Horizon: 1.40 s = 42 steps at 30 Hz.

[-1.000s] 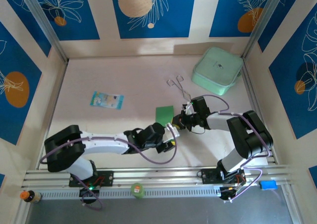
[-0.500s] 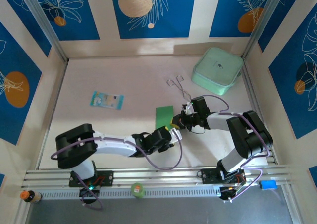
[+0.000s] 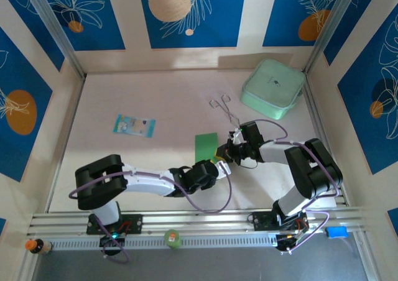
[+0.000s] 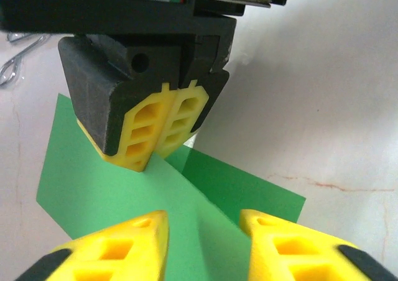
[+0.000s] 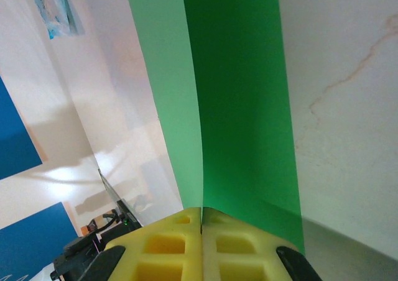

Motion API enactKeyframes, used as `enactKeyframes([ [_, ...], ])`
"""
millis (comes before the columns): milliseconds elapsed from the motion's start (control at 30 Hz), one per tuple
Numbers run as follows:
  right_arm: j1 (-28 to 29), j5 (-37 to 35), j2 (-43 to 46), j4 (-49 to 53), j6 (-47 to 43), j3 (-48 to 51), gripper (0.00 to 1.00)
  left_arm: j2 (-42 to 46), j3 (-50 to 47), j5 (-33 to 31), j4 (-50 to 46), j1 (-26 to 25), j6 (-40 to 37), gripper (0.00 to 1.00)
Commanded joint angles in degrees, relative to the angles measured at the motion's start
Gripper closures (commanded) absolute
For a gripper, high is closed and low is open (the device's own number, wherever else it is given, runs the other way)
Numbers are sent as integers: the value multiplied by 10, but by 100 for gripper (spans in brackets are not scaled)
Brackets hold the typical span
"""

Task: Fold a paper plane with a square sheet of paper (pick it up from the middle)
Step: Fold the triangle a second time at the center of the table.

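Mid-table, right gripper [image 5: 201, 214] clamps the square sheet of paper [image 5: 236, 94]; left gripper [image 4: 204, 228] hovers over it, jaws apart.

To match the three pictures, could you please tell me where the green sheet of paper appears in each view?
Top external: the green sheet of paper sits near the picture's centre, just left of the right gripper.
Left wrist: the sheet spreads across the lower left and centre.
Right wrist: the sheet runs as a tall band up the middle.
Shared landmark: the right gripper's shut yellow fingers, pinching the sheet.
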<state>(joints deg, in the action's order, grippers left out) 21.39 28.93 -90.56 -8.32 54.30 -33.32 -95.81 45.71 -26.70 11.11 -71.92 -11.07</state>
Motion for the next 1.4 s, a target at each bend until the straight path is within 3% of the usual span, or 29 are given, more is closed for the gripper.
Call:
enactKeyframes([
  [0,0,12,4,13,0,-11,94,2,8,-15,-2,-6,1,70],
  [167,-1,9,13,15,-1,-7,90,11,10,-11,-9,-6,22,87],
  [367,-9,-16,46,55,-15,-2,85,19,17,17,-34,1,77,100],
  [567,-24,-52,113,109,-23,12,72,41,15,154,-53,58,173,100],
  [767,-31,-64,186,144,-16,37,70,48,4,283,-39,116,246,100],
  [867,-27,-63,212,149,-6,56,73,49,-10,325,-13,141,277,100],
  [1067,10,-49,215,100,28,89,90,54,-26,365,12,170,313,100],
  [1367,63,-32,128,13,55,66,95,49,-24,365,-11,174,306,100],
])
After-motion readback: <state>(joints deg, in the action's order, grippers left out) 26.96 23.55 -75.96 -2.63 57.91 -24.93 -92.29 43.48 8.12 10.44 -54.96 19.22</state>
